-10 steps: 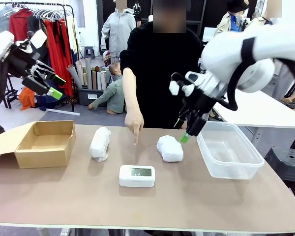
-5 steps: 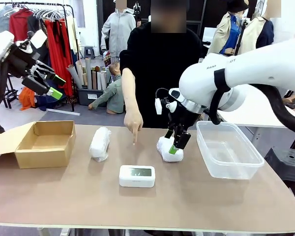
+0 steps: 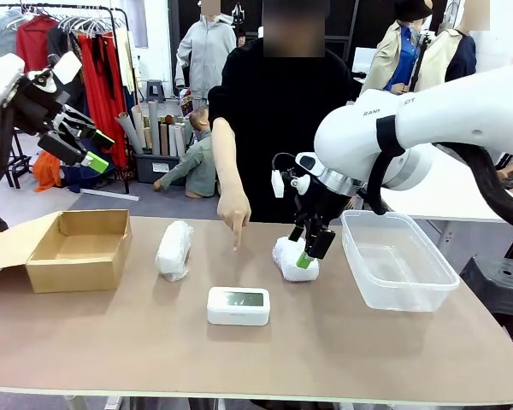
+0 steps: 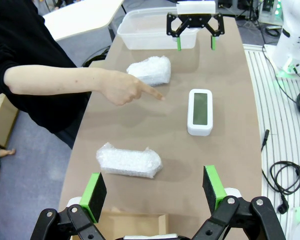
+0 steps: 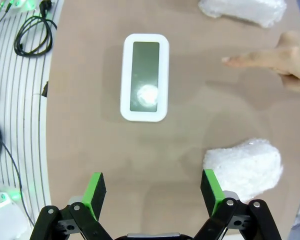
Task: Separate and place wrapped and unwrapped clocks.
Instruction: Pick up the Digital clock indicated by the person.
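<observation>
Right gripper, jaws apart, still well above the right-hand wrapped clock, which sits off-centre beside one finger: approach step; next, probably on to the unwrapped clock, then close.

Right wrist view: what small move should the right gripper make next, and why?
Probably shift the right gripper forward toward the unwrapped white clock while lowering: its jaws stand open, but that clock lies ahead, outside the gap between them.

Brown tabletop, clothes rack of red garments, grey floor, white side table.
</observation>
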Available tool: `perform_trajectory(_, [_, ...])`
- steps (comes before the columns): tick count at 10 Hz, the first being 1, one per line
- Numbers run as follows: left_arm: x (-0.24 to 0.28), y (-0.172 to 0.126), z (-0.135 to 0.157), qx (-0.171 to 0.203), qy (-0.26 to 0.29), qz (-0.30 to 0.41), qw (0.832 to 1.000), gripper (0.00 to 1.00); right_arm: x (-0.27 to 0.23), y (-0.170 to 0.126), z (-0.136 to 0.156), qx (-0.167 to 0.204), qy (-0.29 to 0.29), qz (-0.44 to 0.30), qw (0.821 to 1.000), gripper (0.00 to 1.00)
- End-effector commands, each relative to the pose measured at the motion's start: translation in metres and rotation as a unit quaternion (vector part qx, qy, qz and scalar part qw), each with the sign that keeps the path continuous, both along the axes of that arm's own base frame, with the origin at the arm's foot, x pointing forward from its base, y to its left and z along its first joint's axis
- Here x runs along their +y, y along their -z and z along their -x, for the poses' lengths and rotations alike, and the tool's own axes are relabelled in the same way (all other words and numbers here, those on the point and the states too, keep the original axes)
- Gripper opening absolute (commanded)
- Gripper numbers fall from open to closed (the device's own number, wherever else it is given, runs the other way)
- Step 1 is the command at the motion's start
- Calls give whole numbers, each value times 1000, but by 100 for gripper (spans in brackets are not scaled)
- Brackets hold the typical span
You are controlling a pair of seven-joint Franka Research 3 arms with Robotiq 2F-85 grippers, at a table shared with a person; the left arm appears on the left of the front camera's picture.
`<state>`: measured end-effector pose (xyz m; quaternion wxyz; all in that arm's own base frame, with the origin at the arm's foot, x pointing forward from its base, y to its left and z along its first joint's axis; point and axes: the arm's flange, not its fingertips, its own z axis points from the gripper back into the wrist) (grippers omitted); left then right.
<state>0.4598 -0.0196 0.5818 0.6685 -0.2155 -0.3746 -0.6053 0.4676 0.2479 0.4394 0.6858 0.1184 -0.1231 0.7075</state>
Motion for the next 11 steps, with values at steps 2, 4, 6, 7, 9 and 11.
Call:
perform_trajectory(2, [1, 0, 0, 1, 2, 3, 1000, 100, 30, 12, 1, -12, -13, 39, 999, 100])
perform_trajectory(4, [1, 0, 0, 1, 2, 3, 1000, 100, 64, 23, 5, -19, -21, 53, 998, 100])
perform_trajectory(6, [1, 0, 0, 1, 2, 3, 1000, 100, 87, 40, 8, -26, -15, 60, 998, 100])
perform_trajectory(7, [1, 0, 0, 1, 2, 3, 1000, 100, 96, 46, 11, -38, -6, 68, 997, 100])
perform_trajectory(9, [1, 0, 0, 1, 2, 3, 1000, 100, 110, 59, 17, -56, -4, 79, 995, 100])
perform_trajectory(11, [1, 0, 0, 1, 2, 3, 1000, 100, 119, 68, 21, -48, -16, 66, 997, 100])
